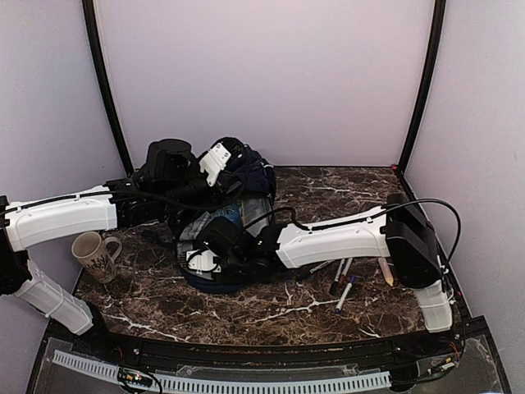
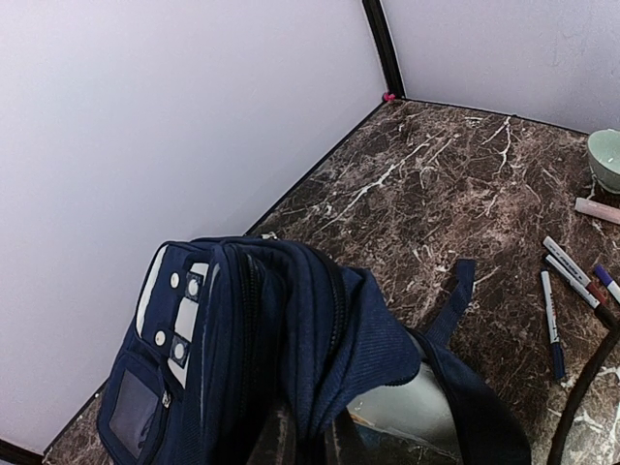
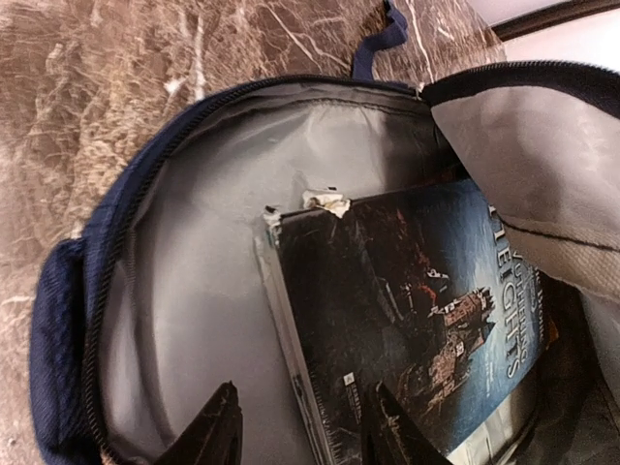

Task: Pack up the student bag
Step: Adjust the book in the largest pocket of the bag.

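The student bag [image 1: 250,176], navy blue, lies on the marble table with its main compartment unzipped. At the bag's top, my left gripper [image 1: 225,172] is shut on a fold of navy fabric [image 2: 320,349] and holds the mouth up. In the left wrist view only the tips of the left gripper [image 2: 305,441] show. My right gripper [image 1: 203,258] reaches into the grey-lined opening [image 3: 194,271]. A dark-covered book [image 3: 417,310] lies flat inside. The right gripper [image 3: 302,431] is open, its fingers astride the book's long edge, one over the lining and one over the cover.
A cream mug [image 1: 94,254] stands left of the bag. Several markers [image 1: 344,279] and a pale stick [image 1: 385,271] lie under the right arm. In the left wrist view a green bowl [image 2: 605,160] shows at the right edge. Walls close the back and sides.
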Motion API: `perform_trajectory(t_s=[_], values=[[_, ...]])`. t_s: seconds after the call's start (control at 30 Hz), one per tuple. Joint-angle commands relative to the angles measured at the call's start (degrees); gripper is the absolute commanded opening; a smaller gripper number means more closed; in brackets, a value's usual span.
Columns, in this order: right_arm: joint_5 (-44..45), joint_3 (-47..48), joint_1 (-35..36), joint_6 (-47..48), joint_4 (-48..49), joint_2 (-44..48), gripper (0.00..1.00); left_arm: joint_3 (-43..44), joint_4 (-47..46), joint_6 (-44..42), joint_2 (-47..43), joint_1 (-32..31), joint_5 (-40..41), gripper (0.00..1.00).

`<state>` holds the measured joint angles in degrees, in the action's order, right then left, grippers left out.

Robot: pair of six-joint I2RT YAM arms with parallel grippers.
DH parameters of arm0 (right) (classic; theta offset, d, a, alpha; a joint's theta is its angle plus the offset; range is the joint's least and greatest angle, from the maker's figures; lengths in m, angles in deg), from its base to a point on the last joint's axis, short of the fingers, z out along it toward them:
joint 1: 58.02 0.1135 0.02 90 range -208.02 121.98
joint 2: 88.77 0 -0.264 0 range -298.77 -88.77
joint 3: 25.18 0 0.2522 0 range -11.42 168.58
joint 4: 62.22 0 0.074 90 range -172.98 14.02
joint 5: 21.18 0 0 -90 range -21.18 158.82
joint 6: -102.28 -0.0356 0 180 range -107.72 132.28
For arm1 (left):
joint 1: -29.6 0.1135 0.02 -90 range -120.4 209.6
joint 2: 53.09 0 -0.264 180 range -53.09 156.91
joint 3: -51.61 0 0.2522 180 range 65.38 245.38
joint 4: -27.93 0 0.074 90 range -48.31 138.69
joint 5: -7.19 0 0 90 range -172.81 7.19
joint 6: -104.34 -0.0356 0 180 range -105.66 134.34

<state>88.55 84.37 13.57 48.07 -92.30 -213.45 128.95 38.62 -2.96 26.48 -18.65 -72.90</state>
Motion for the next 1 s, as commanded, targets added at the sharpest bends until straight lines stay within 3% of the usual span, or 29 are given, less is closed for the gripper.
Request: perform_trajectory(t_s=[0.0,0.17,0.73,0.97], values=[[2.0,3.1,0.1,1.1,0.9,-2.9,0.43,1.3,-8.6,1.2,-4.6,-0.4,-2.9,0.00],[4.8,4.7,-0.1,3.3,0.7,-6.1,0.55,1.3,-8.6,1.3,-4.8,-0.4,-3.0,0.00],[2.2,10.3,-8.9,4.8,10.9,-8.7,0.32,1.7,-7.7,2.3,-4.7,-0.4,-5.0,0.00],[1.2,8.8,-9.9,4.6,19.1,-9.5,0.33,1.7,-7.7,2.5,-5.0,-0.4,-5.3,0.00]])
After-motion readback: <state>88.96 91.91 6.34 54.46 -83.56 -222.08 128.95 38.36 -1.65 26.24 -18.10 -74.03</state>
